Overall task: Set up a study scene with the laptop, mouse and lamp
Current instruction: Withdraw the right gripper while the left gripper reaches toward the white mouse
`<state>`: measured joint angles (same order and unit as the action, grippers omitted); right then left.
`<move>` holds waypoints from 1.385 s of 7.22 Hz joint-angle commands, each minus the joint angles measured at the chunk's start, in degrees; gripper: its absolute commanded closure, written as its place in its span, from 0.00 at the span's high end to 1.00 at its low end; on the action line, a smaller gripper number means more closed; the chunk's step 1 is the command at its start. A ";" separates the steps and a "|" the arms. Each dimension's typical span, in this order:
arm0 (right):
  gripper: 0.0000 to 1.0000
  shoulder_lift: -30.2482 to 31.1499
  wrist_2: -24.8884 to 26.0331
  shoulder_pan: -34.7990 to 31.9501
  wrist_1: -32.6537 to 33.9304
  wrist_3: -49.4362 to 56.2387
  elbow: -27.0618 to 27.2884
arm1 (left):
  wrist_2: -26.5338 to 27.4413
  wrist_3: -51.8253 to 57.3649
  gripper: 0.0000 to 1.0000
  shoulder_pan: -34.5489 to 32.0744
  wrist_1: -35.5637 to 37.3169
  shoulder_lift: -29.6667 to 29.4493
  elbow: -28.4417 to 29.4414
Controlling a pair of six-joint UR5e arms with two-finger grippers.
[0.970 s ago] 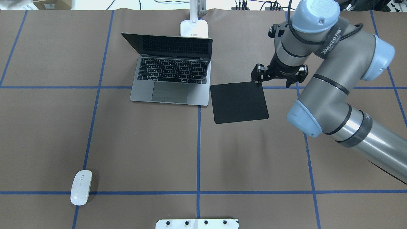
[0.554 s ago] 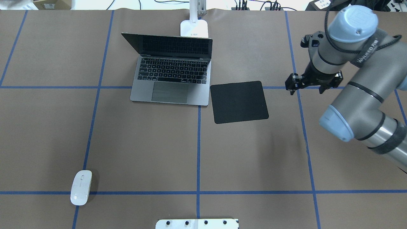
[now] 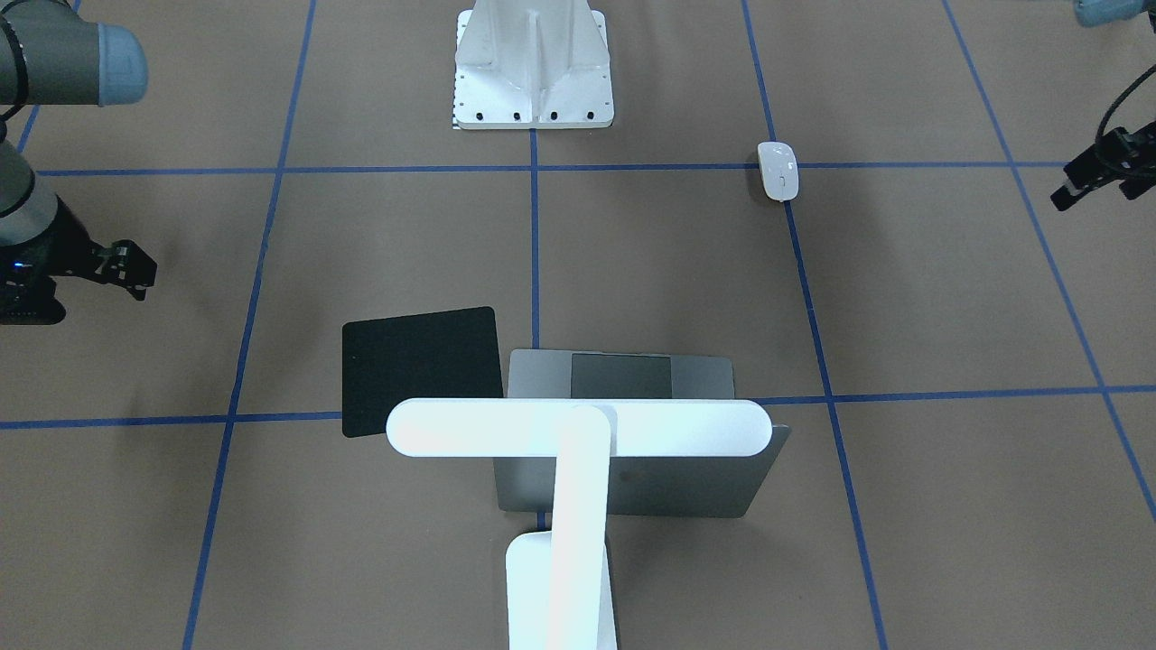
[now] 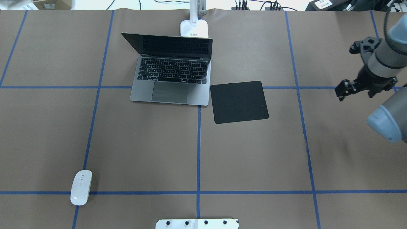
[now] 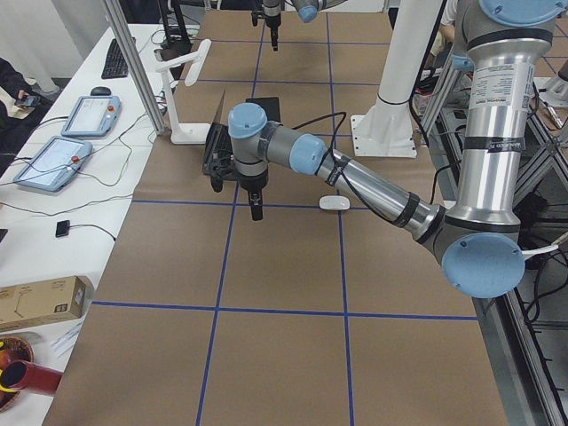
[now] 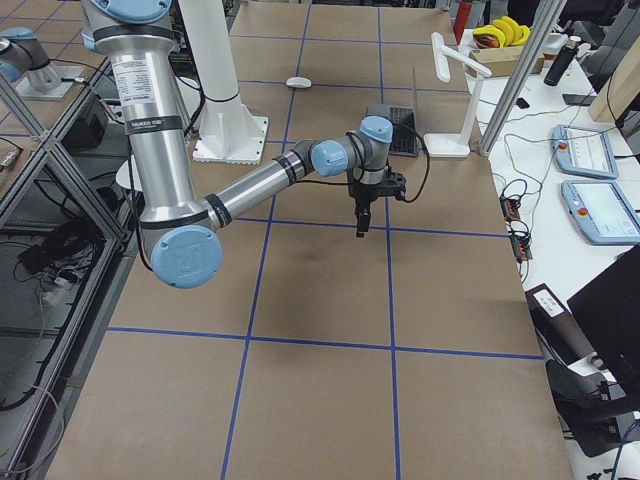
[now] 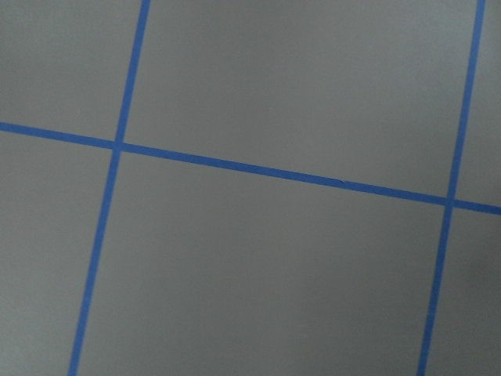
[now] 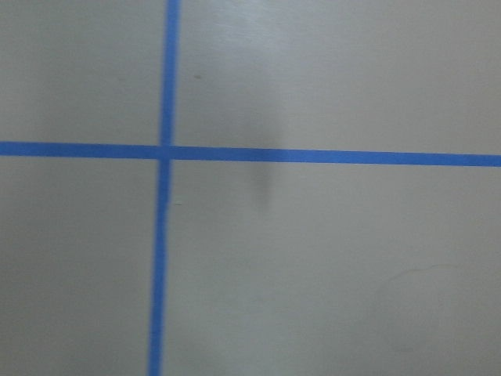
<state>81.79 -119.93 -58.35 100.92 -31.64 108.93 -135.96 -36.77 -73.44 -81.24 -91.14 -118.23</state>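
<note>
The laptop (image 4: 173,74) stands open at the far centre, its grey lid (image 3: 632,478) facing the front camera. Behind it rises the white lamp (image 3: 578,429), with its base (image 4: 194,28) at the table's far edge. The white mouse (image 4: 81,187) lies at the near left on a blue tape line, also visible as the mouse (image 3: 778,170). My right gripper (image 4: 356,94) hovers open and empty over the table's right side, well clear of everything. My left gripper (image 3: 1097,185) hangs at the table's left end, apparently open and holding nothing. Both wrist views show only bare table.
A flat black square mat (image 4: 239,101) lies just right of the laptop. A white bolted pedestal (image 3: 533,68) stands at the robot's side of the table. Blue tape lines grid the brown surface (image 4: 143,143). Tablets and cables sit on a side bench (image 5: 62,160).
My right arm has swung right, from over the mat's far right corner to over the table's right part. Its gripper stayed open. Laptop, lamp, mouse and mat have not moved.
</note>
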 commanded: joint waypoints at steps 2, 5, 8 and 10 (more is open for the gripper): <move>1.00 6.61 -0.92 -4.75 -0.02 12.35 0.76 | 6.10 -21.27 1.00 19.83 -15.49 5.26 -1.92; 1.00 8.65 -0.75 -6.17 -0.02 16.96 1.02 | 14.90 -32.90 1.00 38.67 -17.38 5.27 -1.83; 1.00 8.65 -0.13 -6.17 0.15 17.05 0.67 | 18.80 -35.13 1.00 47.32 -17.29 5.10 -1.30; 1.00 8.65 -0.04 -6.17 0.15 17.05 0.67 | 20.64 -35.13 1.00 50.40 -17.38 5.18 -0.95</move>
<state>90.43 -120.07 -64.51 101.07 -14.60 109.60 -116.35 -71.88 -25.02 -98.55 -86.02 -119.47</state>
